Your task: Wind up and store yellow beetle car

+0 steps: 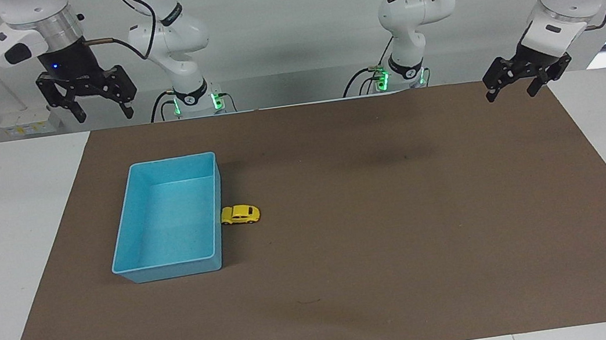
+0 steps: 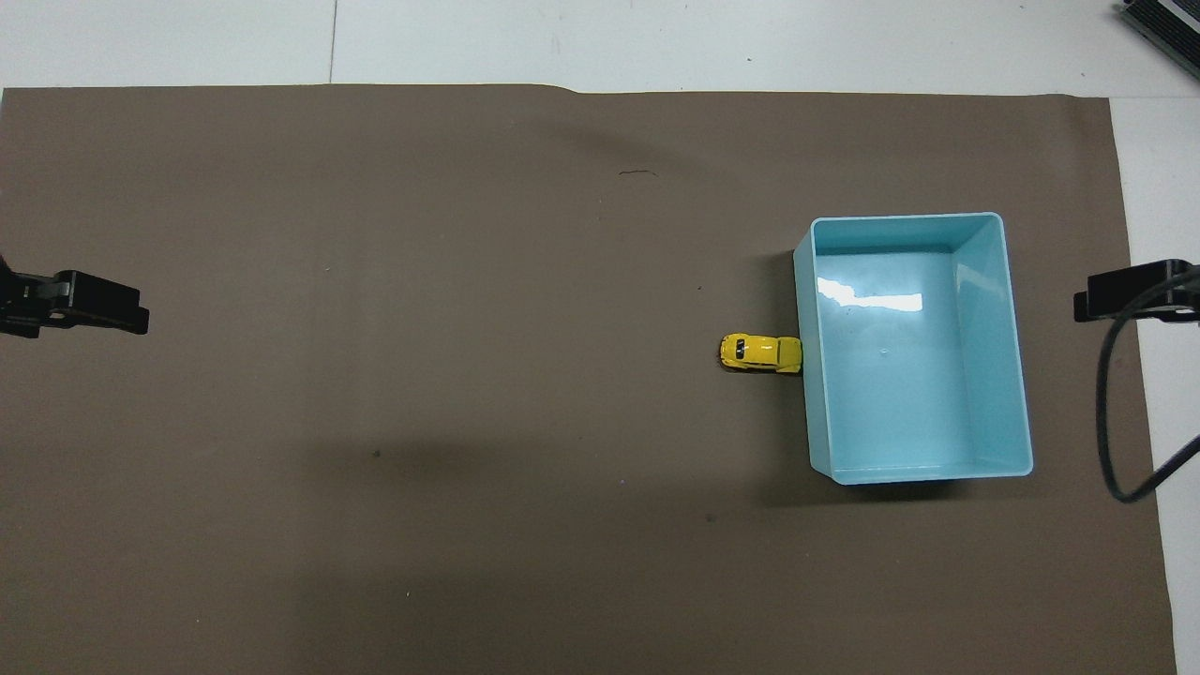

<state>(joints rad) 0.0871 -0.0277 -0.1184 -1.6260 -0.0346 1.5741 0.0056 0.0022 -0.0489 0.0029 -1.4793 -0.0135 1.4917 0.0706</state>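
- Black left gripper [image 1: 527,83] hangs high over the mat's edge at the left arm's end of the table, fingers apart, nothing between them; reads as parked out of the way, well apart from the car
- Right gripper [image 1: 89,105] hangs up in the air off the mat's edge at the right arm's end, over the white table, fingers spread and empty; it sits on the tray's side of the table, so I'd judge it the natural arm for the pickup
- In the overhead view only the tips show: left gripper at the edge of the frame, right gripper just outside the tray's outer long wall
- Yellow car [image 1: 240,214] stands on its wheels on the brown mat [image 1: 382,241], one end touching the outside of the blue tray [image 1: 133,189], partway along the long wall that faces the left arm's end
- Car is outside the tray, so storing is not done; whether it has been wound I cannot tell
- Tray is empty, open side up, a clear drop target
- Risk: car is butted against the wall, so a finger has little room on that side; gripping across the car's flanks looks safer
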